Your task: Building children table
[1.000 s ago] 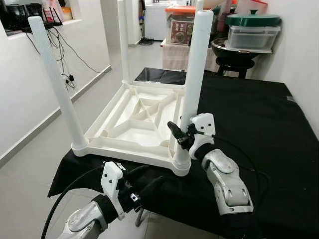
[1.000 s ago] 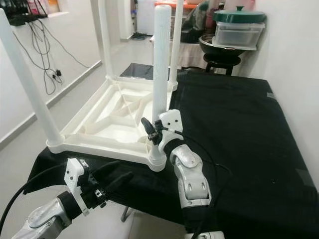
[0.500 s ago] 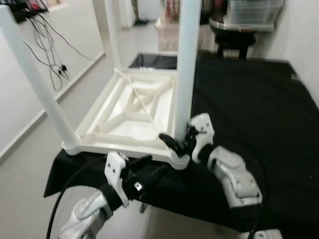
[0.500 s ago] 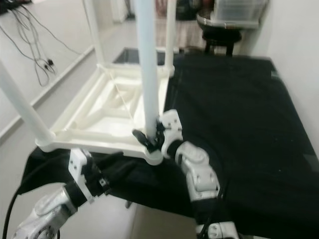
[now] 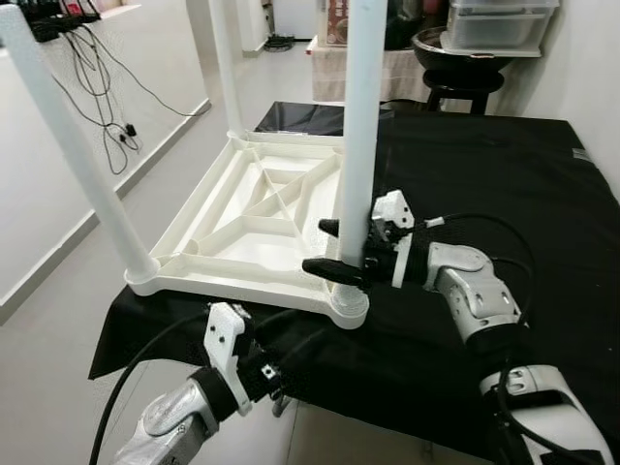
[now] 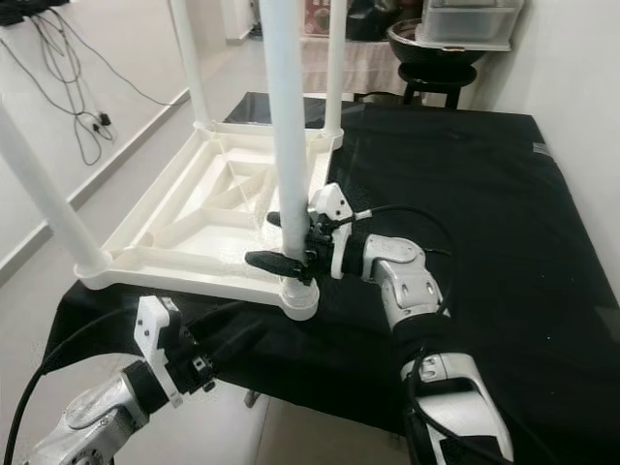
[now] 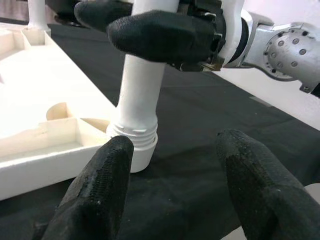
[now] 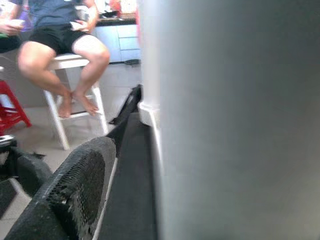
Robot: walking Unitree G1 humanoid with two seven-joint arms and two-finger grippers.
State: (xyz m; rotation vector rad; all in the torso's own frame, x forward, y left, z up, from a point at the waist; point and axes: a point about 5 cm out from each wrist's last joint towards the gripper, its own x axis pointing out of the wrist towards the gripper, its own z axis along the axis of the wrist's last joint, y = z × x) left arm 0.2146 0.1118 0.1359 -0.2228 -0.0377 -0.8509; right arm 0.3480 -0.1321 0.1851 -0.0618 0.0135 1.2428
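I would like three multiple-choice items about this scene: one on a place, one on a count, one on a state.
1. Where is the right gripper?
A. around the near leg, low down
B. flat on the black cloth
C. inside the table frame

2. How many white legs stand up from the frame?
A. two
B. four
C. six

3. How are the left gripper's fingers?
A. closed on the leg
B. open, holding nothing
C. closed on a cable

Key: 1 A, one black finger lies on each side of the leg above its socket. 2 B, the right eye view shows a leg at each corner. 3 B, the left wrist view shows a wide gap between the fingers, which touch nothing.
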